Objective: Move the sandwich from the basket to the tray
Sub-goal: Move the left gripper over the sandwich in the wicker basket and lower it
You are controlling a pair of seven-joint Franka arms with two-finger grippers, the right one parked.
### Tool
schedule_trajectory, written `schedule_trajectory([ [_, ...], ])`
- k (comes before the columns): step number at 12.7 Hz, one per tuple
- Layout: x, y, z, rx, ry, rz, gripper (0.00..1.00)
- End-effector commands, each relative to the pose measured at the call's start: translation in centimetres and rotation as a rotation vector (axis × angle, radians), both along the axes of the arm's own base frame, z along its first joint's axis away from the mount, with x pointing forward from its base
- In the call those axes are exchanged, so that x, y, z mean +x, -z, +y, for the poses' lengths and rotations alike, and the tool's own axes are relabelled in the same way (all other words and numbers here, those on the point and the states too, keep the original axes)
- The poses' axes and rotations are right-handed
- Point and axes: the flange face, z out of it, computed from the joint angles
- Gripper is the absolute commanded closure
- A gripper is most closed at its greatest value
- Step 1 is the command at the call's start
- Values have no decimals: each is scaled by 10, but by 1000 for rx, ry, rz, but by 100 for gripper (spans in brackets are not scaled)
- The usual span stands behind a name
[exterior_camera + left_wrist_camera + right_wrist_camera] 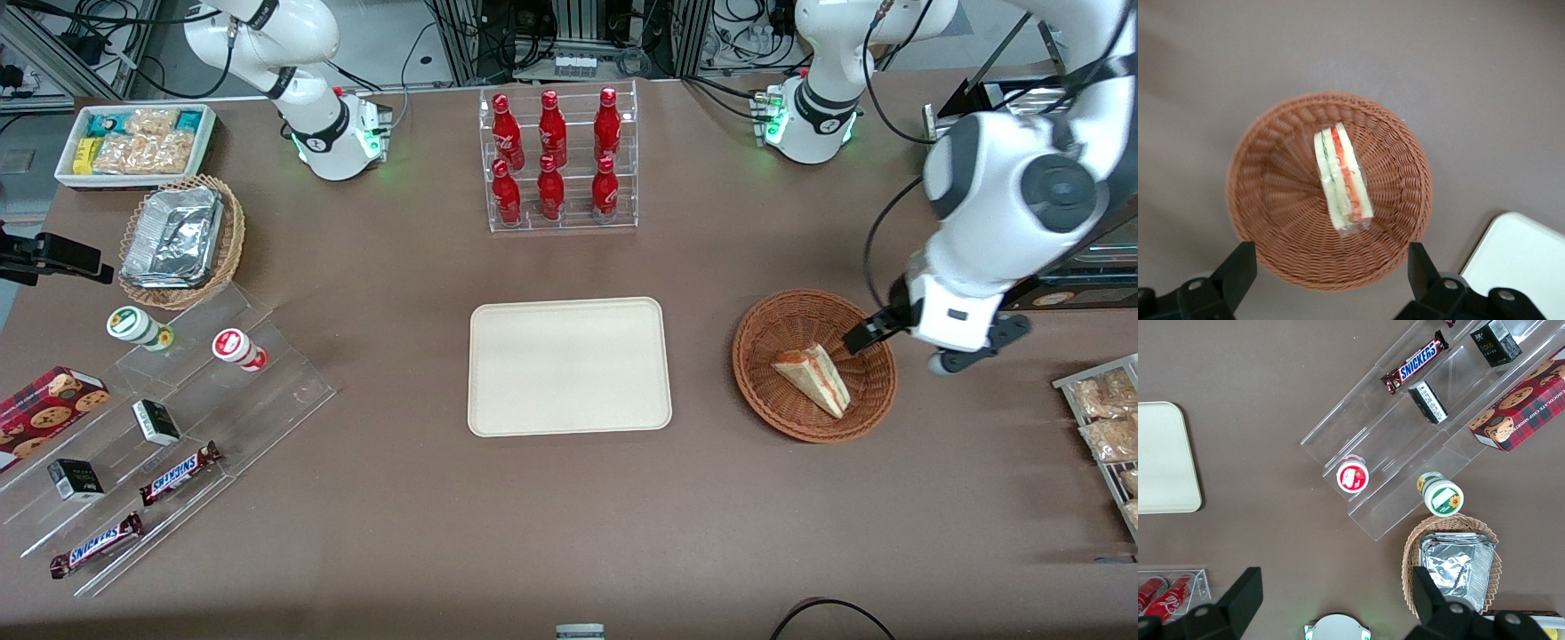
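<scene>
The sandwich (813, 378), a pale bread wedge with an orange-red and green filling stripe, lies in the reddish-brown wicker basket (756, 356). The left wrist view looks straight down on the sandwich (1341, 177) in the basket (1271, 200). My left gripper (905, 347) hangs open and empty above the basket's rim at the side toward the working arm's end; in the wrist view the gripper (1330, 273) has its two black fingers (1238, 267) spread wide over the rim. The cream-beige tray (569, 366) lies flat beside the basket, toward the parked arm; its corner shows in the wrist view (1518, 260).
A clear rack of red bottles (556, 160) stands farther from the front camera than the tray. A tan wicker basket with a foil container (182, 240), a white snack bin (133, 142) and an acrylic shelf of snacks (160, 427) lie toward the parked arm's end. Snack packets (1107, 418) lie at the working arm's end.
</scene>
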Motion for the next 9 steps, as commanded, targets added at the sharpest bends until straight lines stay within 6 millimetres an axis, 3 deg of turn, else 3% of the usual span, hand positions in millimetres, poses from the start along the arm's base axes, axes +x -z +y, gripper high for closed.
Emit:
schedule_trajectory([
  [1,-26,35,-2,2,-111,-28,0],
  [6,-26,102,-2,-17,-147,-33,0],
  [9,-21,122,-4,-31,-169,-48,0],
])
